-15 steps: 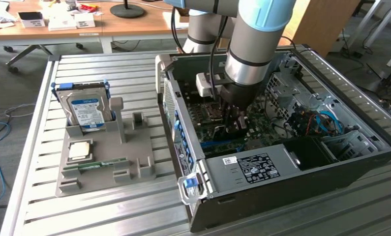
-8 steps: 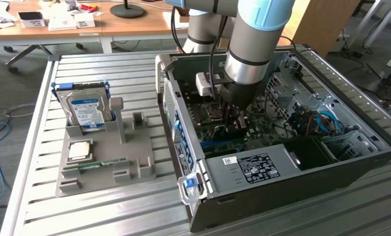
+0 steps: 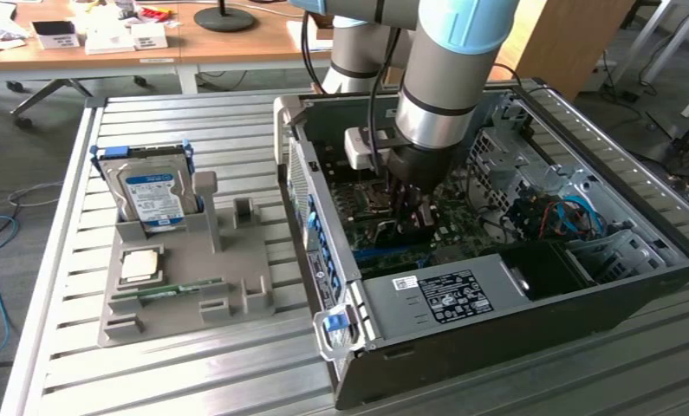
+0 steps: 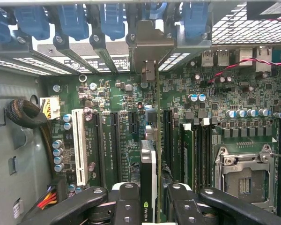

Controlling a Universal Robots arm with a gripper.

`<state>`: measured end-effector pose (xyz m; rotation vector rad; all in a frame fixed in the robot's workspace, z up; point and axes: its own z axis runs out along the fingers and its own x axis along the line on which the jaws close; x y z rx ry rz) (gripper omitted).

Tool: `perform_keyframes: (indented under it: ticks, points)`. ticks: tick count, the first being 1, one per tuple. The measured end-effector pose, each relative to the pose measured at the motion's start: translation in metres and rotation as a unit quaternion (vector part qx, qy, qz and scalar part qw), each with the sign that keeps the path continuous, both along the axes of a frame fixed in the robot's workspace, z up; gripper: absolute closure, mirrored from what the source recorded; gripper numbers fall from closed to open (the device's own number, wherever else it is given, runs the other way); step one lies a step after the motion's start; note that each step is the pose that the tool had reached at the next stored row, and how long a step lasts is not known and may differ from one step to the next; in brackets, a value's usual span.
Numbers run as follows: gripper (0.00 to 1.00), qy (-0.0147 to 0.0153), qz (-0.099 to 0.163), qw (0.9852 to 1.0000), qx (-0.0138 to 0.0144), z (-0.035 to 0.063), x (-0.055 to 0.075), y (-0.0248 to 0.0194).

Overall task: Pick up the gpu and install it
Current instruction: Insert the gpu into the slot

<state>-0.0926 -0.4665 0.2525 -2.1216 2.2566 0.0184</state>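
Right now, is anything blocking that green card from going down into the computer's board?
Nothing visible does. The fingers grip the gpu edge-on, standing upright over the motherboard inside the open case. Its silver bracket already sits at the rear slot openings, between the blue clips. The slots beside the card look bare.

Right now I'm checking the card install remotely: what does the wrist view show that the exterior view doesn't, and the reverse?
Wrist view alone: the gripper shut on the gpu, held edge-on over the motherboard slots, its metal bracket up at the rear slot covers; also an empty CPU socket.

Exterior view alone: the grey parts tray beside the case, holding a hard drive.

Both: the open computer case and its green motherboard.
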Motion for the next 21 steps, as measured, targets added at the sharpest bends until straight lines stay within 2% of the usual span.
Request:
perform_keyframes:
  ticks: [21]
  points:
    - [0.73, 0.0001, 0.0, 1.0, -0.0013, -0.0008, -0.0001, -0.0001]
